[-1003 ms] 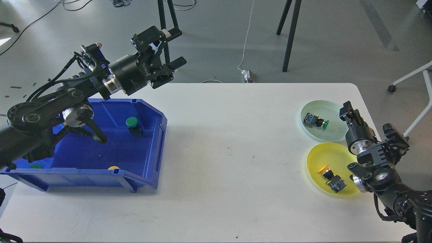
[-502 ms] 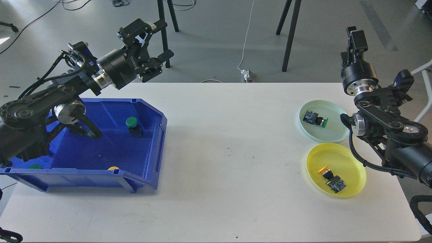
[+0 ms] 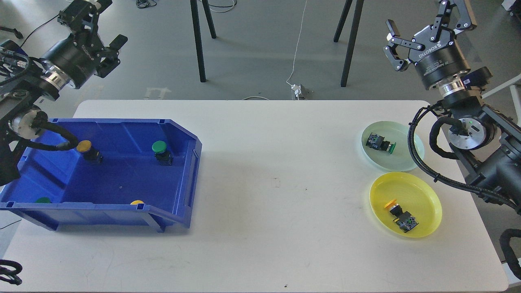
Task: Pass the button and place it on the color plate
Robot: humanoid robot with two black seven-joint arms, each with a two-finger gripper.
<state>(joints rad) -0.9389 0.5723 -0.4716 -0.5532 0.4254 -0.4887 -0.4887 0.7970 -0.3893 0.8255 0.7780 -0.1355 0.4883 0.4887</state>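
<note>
Up in the head view, both arms are raised clear of the white table [image 3: 260, 183], past its far corners. The left gripper [image 3: 106, 22] hangs over the grey floor beyond the far-left corner, its two fingers spread apart with nothing between them. The right gripper [image 3: 429, 18] sits high at the far-right, fingers also spread and empty, its cable loop drooping down beside the pale green plate [image 3: 405, 160].

On the left of the table stands the blue bin [image 3: 179, 203], its open side facing right. Inside it a green button [image 3: 159, 150] stands near the back wall, a yellow button [image 3: 87, 149] stands further left close to the left arm's cable, and two more caps, one green [image 3: 42, 200] and one yellow [image 3: 137, 202], peek just over the front wall. Nothing covers the two upright buttons.

On the right, the pale green plate holds a green button lying on its side [image 3: 380, 143]. Just nearer, the yellow plate [image 3: 427, 199] holds a yellow button lying on its side [image 3: 401, 215]. The two plates are close together, but whether they touch cannot be told.

The middle of the table carries only a few small marks. Beyond the table lie grey floor, black tripod legs [image 3: 199, 44], a white cable running to a power strip [image 3: 299, 90], and part of a white chair at the right edge.
</note>
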